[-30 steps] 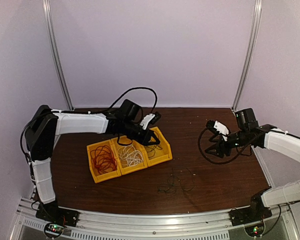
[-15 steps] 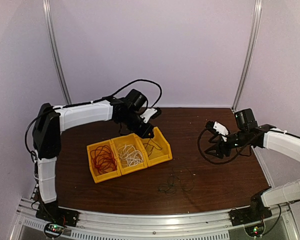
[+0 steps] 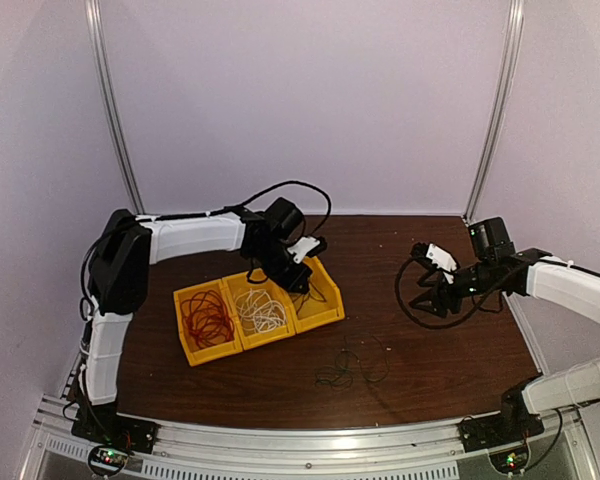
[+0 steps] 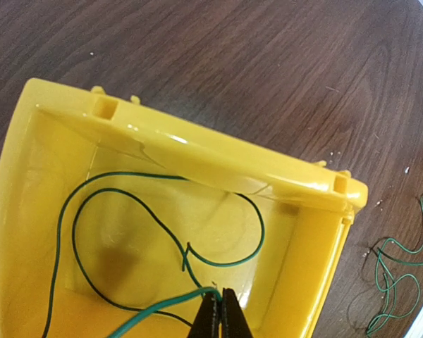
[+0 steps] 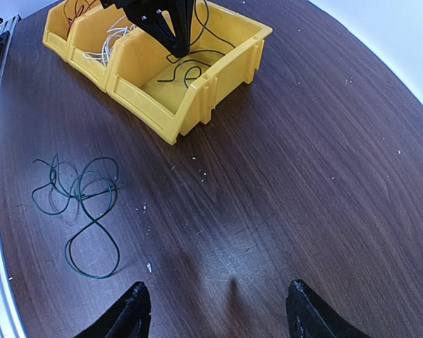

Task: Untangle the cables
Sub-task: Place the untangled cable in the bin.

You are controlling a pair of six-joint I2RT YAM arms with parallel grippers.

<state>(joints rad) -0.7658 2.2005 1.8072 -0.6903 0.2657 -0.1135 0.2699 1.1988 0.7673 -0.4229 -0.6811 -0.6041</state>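
Note:
My left gripper (image 4: 220,294) is shut on a thin green cable (image 4: 155,304) and reaches down into the rightmost yellow bin (image 4: 197,151). More of that cable loops on the bin floor (image 4: 225,264). From above, the left gripper (image 3: 302,284) hangs over this bin (image 3: 325,318). Red cables (image 3: 207,318) fill the left bin and white cables (image 3: 263,312) the middle one. A dark green tangle (image 3: 352,366) lies loose on the table, also the tangle (image 5: 81,201) in the right wrist view. My right gripper (image 5: 215,296) stands open and holds nothing, low over bare wood at the right (image 3: 432,290).
The three bins (image 5: 190,105) stand side by side, left of the table's centre. The right arm's thick black cable (image 3: 408,305) loops in the air around its gripper. White crumbs dot the wood. The table's front edge (image 3: 310,425) lies just below the loose tangle.
The left arm's elbow has swung rightward and its gripper has sunk lower into the rightmost bin, still shut on the green cable. The right arm has not moved.

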